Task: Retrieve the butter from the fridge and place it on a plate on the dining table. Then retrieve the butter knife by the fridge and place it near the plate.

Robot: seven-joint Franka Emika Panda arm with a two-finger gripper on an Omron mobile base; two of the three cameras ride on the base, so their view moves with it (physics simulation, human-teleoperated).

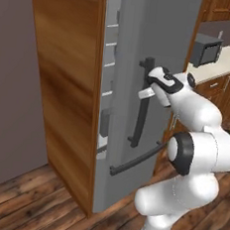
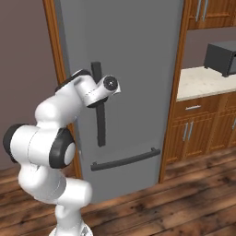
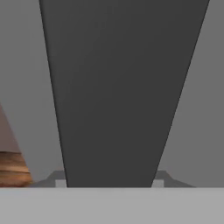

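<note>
Here the gripper (image 1: 144, 93) sits at the fridge's (image 2: 133, 69) vertical handle (image 1: 141, 107), and in the hand view that dark bar (image 3: 118, 96) runs straight up between the two finger tips, one showing on each side of it at the bottom. The jaws look pinched onto the bar, neither wide apart nor fully together, with the handle filling the gap. The step in hand, as I judge it, is opening the fridge door: the door stands slightly ajar in the left base view, where a sliver of door shelves (image 1: 108, 61) shows at its left edge beside the wooden side panel (image 1: 65, 82). To do this well, the grip should stay square on the bar and the pull should follow the door's arc around its hinge, not a straight line, so the fingers do not slide off. The handle's long axis is upright, running from above the hand down toward the horizontal handle (image 2: 125, 160) of the lower drawer. The butter, presumably inside, cannot be made out. Farther off, beyond the fridge, a counter (image 2: 203, 80) carries a dark microwave (image 2: 221, 57).
</note>
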